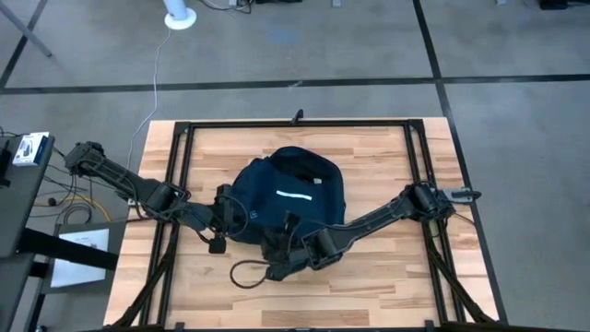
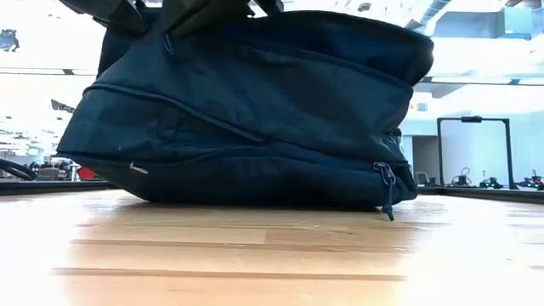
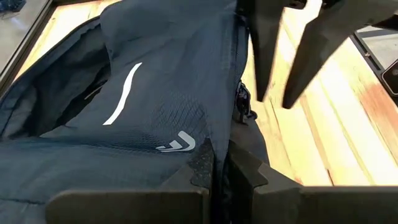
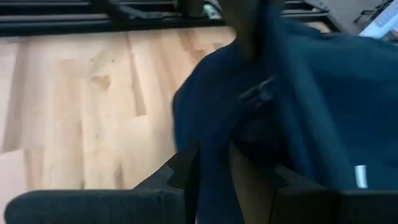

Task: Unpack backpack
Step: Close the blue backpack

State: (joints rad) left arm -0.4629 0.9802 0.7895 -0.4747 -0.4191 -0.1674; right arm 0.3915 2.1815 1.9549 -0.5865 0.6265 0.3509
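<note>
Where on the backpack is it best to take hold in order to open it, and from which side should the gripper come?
Probably the loose fabric edge beside the gaping opening of the backpack, approached from above at the side: the bag lies flat and soft, so only a raised fold can be pinched. The left gripper and right gripper each already pinch a fold at its edge.

You're looking at a light wood-plank table (image 1: 387, 277) w/ a black metal frame (image 1: 415, 166) running round its edges. The navy backpack (image 1: 290, 198) is lying directly on it, approx. centre, w/ a black cable loop (image 1: 241, 273) from the right gripper beside it.
</note>
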